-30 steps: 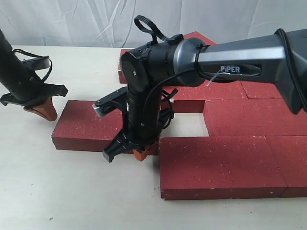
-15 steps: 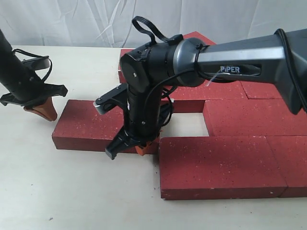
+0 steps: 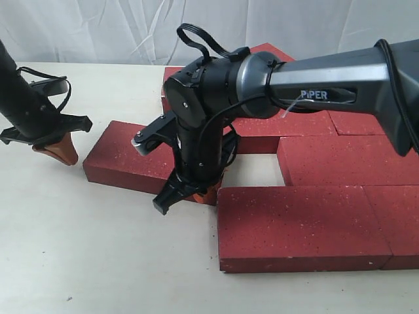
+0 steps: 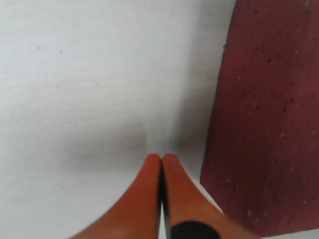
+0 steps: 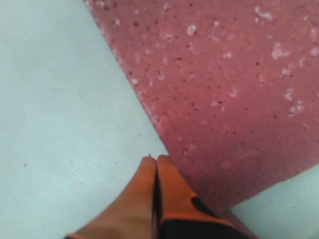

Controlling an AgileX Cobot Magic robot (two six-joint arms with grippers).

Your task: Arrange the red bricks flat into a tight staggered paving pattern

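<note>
One loose red brick [image 3: 124,160] lies flat and askew on the table, left of the paved group. My right gripper [image 3: 196,191] is shut and empty, its orange fingertips [image 5: 164,172] pressed against that brick's near long edge [image 5: 224,89] at its right end. Several more red bricks lie flat and close together on the right, among them a front brick [image 3: 294,222] and a middle-row brick [image 3: 347,160]. An open gap of bare table [image 3: 258,169] sits between them. My left gripper [image 3: 59,152] is shut and empty at the far left, just beside the loose brick's end [image 4: 269,114].
The pale table [image 3: 98,261] extends in front and to the left. A white cloth backdrop [image 3: 98,33] hangs behind. The right arm's dark body [image 3: 203,111] covers part of the back-row bricks [image 3: 288,124].
The loose brick has turned and slid right, its left end swinging away from the front edge. My right gripper moved a little right and back with it. The left arm stayed still.
</note>
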